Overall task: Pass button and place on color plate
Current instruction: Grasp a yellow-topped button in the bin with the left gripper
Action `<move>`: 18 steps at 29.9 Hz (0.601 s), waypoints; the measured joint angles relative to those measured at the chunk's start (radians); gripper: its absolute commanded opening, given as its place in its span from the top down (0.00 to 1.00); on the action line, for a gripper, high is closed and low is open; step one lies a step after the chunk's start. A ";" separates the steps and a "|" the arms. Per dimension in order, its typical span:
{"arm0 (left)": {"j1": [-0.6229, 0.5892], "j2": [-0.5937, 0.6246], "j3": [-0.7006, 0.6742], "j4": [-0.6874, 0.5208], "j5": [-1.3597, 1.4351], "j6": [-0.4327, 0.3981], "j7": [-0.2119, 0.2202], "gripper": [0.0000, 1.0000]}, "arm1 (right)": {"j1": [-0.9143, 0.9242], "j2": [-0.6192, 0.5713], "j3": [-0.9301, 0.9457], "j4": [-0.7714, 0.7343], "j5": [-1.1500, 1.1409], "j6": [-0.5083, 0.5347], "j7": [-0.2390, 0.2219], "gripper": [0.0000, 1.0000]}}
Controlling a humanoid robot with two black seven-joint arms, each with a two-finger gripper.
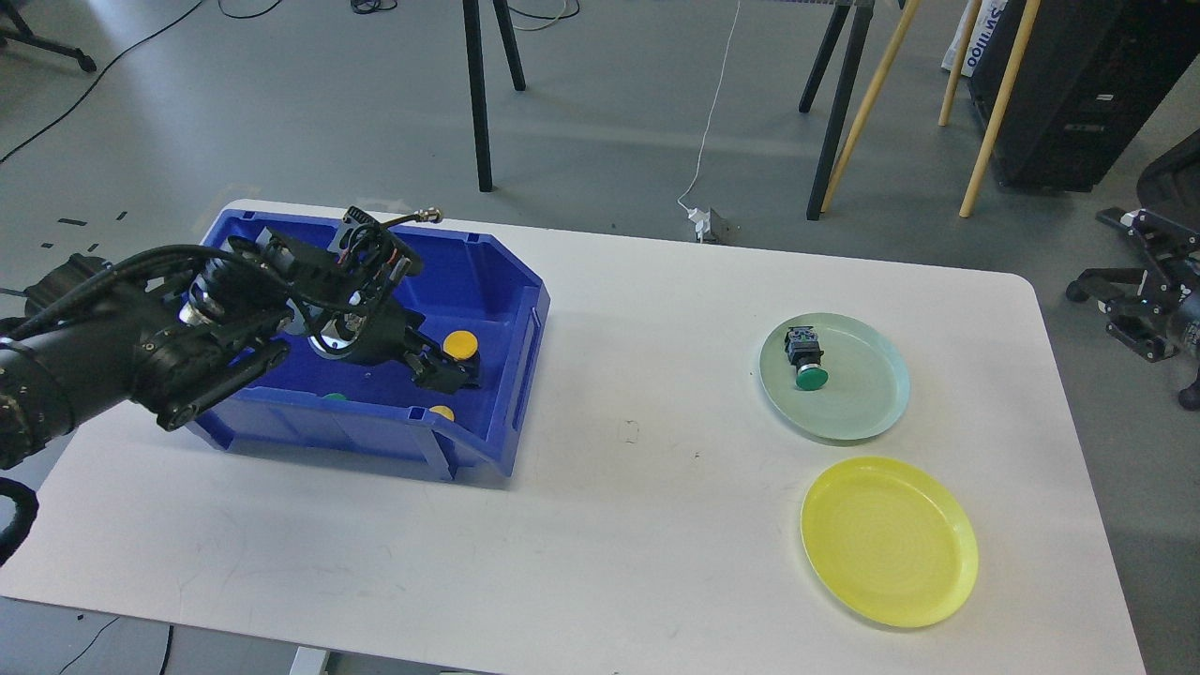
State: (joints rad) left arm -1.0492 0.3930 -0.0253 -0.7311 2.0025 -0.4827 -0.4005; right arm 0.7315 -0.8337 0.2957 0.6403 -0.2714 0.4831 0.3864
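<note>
A blue bin (487,281) at the left of the table holds several buttons. My left gripper (448,368) reaches down into it, its fingers at the black body of a yellow-capped button (460,343); the dark fingers hide whether they grip it. Another yellow button (441,412) and a green one (333,397) peek over the bin's front wall. A green button (806,362) lies on the pale green plate (877,398). The yellow plate (889,541) is empty. My right gripper (1116,281) is open and empty, off the table's right edge.
The white table (619,487) has bare surface between the bin and the plates. Chair and stand legs (480,94) stand on the floor behind the table, and a white cable (705,141) runs to a plug there.
</note>
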 measured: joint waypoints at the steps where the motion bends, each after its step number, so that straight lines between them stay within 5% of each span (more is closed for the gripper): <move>1: 0.001 -0.013 0.012 0.023 -0.001 0.009 -0.006 0.01 | 0.000 0.000 -0.001 0.001 0.000 0.000 0.000 0.17; 10: 0.001 -0.117 0.038 0.168 -0.018 0.083 -0.040 0.03 | -0.003 -0.001 -0.006 0.001 0.000 0.000 0.000 0.17; 18: -0.005 -0.172 0.042 0.246 -0.053 0.120 -0.055 0.28 | -0.003 -0.001 -0.012 0.001 0.000 0.000 0.000 0.17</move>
State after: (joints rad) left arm -1.0542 0.2206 0.0169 -0.4856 1.9490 -0.3626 -0.4556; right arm 0.7285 -0.8344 0.2840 0.6416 -0.2714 0.4833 0.3867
